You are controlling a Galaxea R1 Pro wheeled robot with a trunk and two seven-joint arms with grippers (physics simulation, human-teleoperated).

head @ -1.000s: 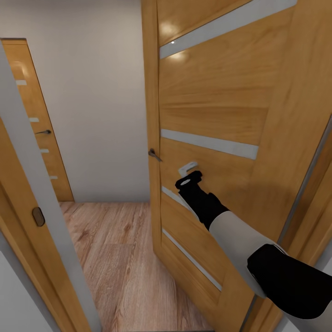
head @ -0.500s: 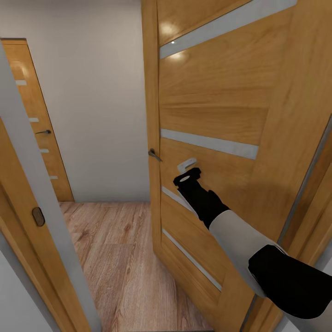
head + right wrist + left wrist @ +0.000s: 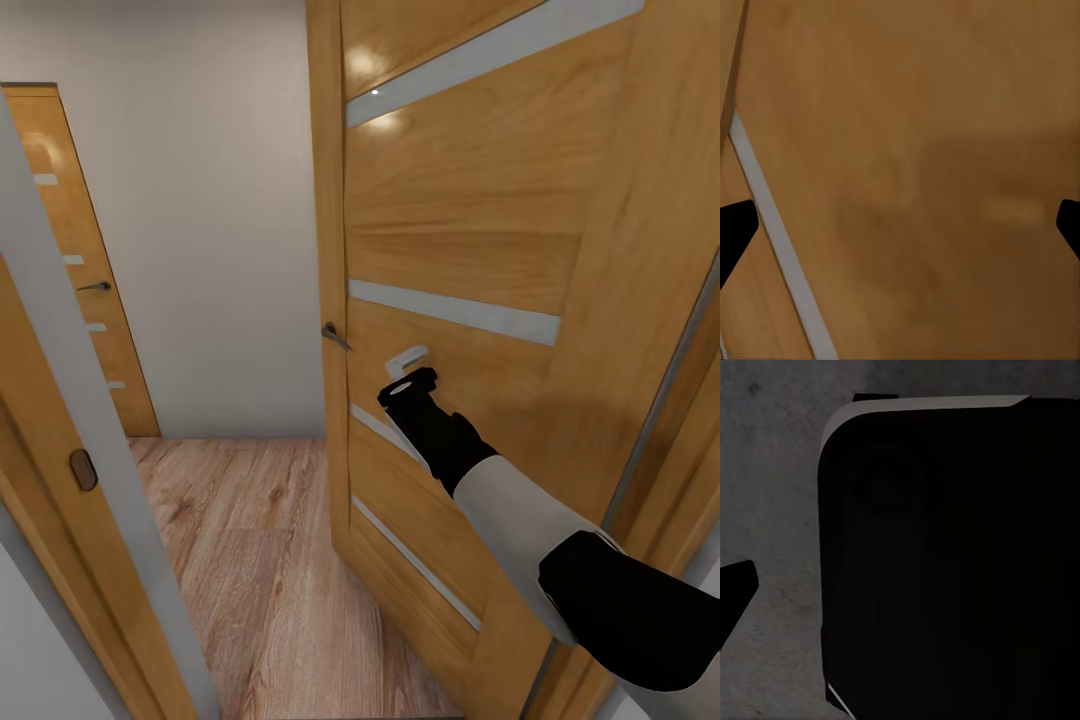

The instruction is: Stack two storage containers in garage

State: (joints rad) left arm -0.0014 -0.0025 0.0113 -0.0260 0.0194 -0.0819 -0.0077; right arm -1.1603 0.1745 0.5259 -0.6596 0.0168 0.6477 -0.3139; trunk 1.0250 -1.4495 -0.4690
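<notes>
Neither storage container is in sight. My right arm reaches forward to a wooden door (image 3: 480, 230) with pale inlaid strips. My right gripper (image 3: 408, 385) is at the door's face. In the right wrist view its dark fingertips (image 3: 735, 229) stand far apart at the frame's edges, open and empty, with the door panel (image 3: 930, 150) and one pale strip (image 3: 780, 247) close ahead. In the left wrist view one fingertip (image 3: 735, 592) of my left gripper shows beside a black rounded body (image 3: 945, 562) over dark mottled ground (image 3: 772, 472).
The door stands ajar, and a metal lever handle (image 3: 335, 337) sticks out at its edge. Through the gap lies a small hallway with a light wood plank floor (image 3: 250, 560), a white wall (image 3: 200, 200) and another wooden door (image 3: 75, 270) at the back left. A door frame (image 3: 60, 400) is close on my left.
My right gripper has shifted only a hair's breadth at the door's face. The door and the view have not moved.
</notes>
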